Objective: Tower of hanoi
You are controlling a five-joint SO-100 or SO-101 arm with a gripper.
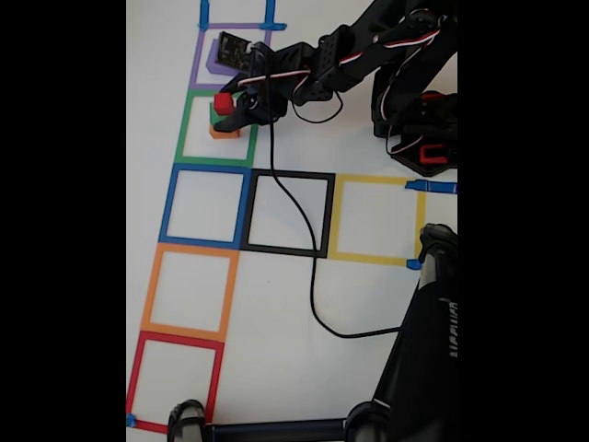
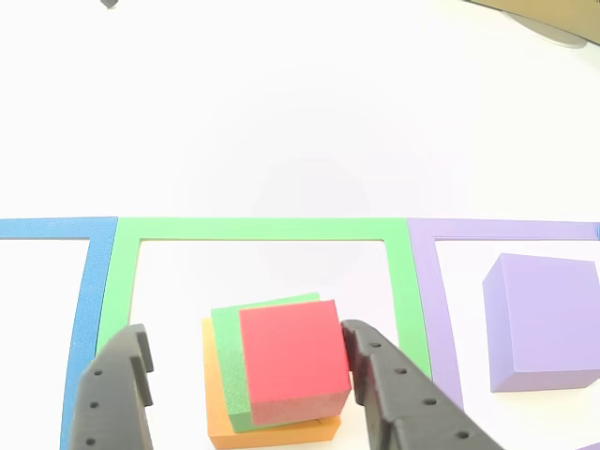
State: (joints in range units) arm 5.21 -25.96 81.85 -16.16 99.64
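Observation:
In the other view the red cube (image 2: 292,361) sits on the green cube (image 2: 228,361), which rests on the orange cube (image 2: 217,412). The stack stands inside the green tape square (image 2: 262,230). My gripper (image 2: 246,336) is open around the stack. Its right finger (image 2: 375,370) touches the red cube's side, while the left finger (image 2: 122,384) stands well clear. The purple cube (image 2: 544,319) stands alone in the purple tape square to the right. In the fixed view my gripper (image 1: 230,109) hangs over the red cube (image 1: 224,101) and orange cube (image 1: 224,133), partly hiding the purple cube (image 1: 219,59).
Blue (image 1: 168,204), orange (image 1: 149,290), red (image 1: 136,373), black (image 1: 329,216) and yellow (image 1: 337,216) tape squares mark the white table. A black cable (image 1: 313,276) trails across the black square. The arm's base (image 1: 423,129) is upper right, and a black stand (image 1: 423,350) is lower right.

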